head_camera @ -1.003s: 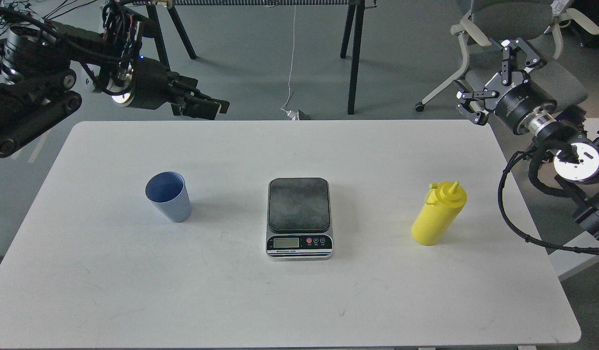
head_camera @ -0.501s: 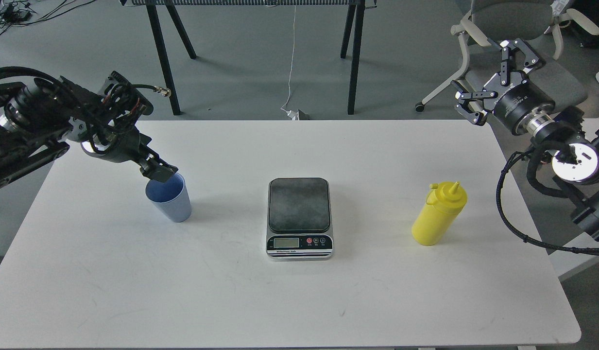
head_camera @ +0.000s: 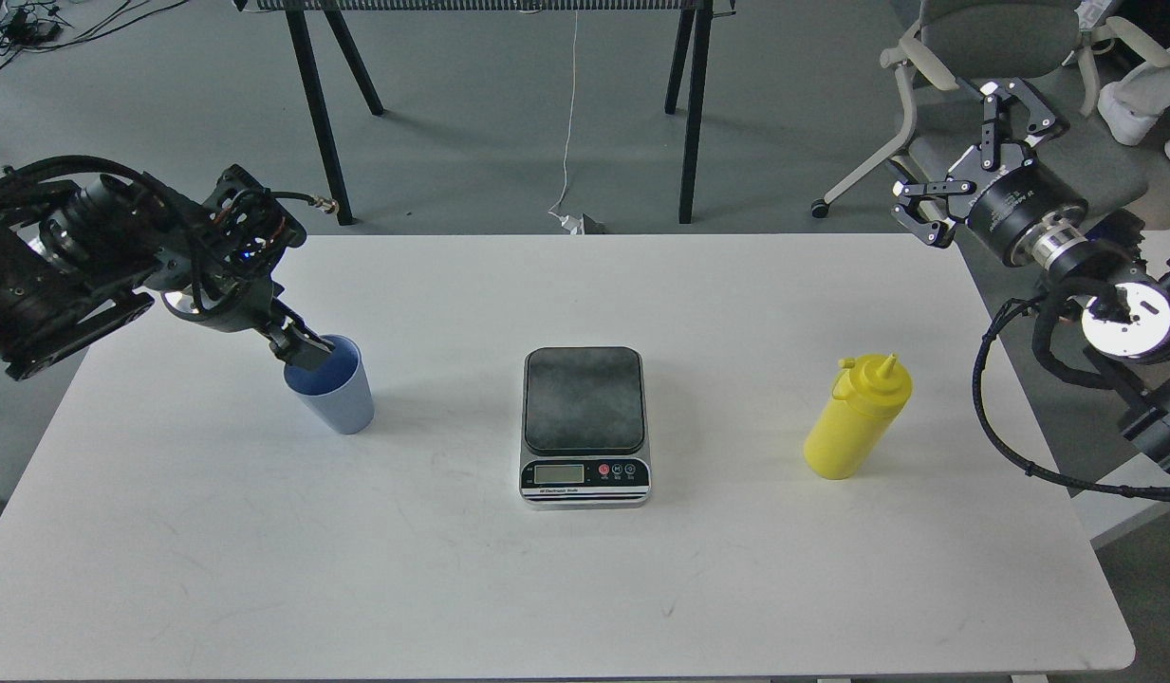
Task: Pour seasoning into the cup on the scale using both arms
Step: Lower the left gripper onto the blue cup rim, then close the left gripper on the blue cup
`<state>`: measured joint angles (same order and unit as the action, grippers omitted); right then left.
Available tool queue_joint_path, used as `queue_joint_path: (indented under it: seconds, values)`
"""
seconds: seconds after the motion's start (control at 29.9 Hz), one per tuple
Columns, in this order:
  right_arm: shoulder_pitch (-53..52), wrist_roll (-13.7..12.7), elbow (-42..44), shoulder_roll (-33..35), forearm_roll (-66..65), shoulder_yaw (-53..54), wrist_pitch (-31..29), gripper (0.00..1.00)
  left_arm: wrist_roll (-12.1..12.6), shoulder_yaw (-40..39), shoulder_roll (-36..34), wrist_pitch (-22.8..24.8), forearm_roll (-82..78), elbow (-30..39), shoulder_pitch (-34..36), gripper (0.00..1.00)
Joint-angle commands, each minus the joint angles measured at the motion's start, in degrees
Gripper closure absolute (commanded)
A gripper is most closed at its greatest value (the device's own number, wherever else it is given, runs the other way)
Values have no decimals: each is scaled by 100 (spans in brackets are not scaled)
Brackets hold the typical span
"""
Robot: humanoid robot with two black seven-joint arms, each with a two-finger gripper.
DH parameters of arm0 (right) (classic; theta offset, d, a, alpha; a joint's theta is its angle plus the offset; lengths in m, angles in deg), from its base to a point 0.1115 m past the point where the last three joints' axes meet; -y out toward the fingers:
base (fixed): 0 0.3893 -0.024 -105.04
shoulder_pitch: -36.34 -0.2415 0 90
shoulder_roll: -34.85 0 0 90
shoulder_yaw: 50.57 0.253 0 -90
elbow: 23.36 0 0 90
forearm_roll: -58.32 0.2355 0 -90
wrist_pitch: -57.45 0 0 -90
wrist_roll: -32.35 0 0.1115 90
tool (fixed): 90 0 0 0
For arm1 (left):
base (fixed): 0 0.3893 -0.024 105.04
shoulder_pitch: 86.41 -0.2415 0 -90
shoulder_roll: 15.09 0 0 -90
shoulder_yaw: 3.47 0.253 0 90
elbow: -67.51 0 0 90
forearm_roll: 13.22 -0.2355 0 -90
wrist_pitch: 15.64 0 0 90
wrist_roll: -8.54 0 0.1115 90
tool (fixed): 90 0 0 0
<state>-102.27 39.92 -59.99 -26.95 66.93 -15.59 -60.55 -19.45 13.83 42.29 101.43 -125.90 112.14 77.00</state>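
The light blue cup (head_camera: 336,398) stands upright on the white table (head_camera: 585,588), left of centre. My left gripper (head_camera: 304,352) comes in from the left and its dark tip sits at the cup's far-left rim, reaching into the mouth; its fingers cannot be told apart. The scale (head_camera: 585,422) lies at the table's centre with a bare platform. The yellow seasoning bottle (head_camera: 855,422) stands upright at the right. My right gripper (head_camera: 959,156) is open and empty, raised past the table's back right corner, well away from the bottle.
A grey office chair (head_camera: 1007,47) stands behind the right arm. Black legs (head_camera: 691,114) of another table stand on the floor beyond the far edge. The right arm's black cable (head_camera: 997,427) loops near the table's right edge.
My left arm has swung down from above the table's back left to the cup, and its tip has settled at the rim. The right gripper has barely moved.
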Motion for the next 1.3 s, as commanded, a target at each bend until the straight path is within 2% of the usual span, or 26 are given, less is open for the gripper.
queue_joint_path:
  seconds: [0.0,0.5,0.74,0.84,1.27]
  values:
    - [1,0,-1,2,0,1,0,1,-1,1,63,0,9,-25,-11,2]
    - [45,0,-10,20,0,1,0,1,-1,10,300,-149,36,-447,-354,5]
    - [63,0,-10,28,0,9,0,1,-1,18,423,-149,27,-675,-389,14]
    - [89,0,-10,28,0,9,0,1,-1,18,423,-149,18,-675,-424,21]
    - [98,0,-19,37,0,18,0,1,-1,27,432,-114,-8,-675,-442,39]
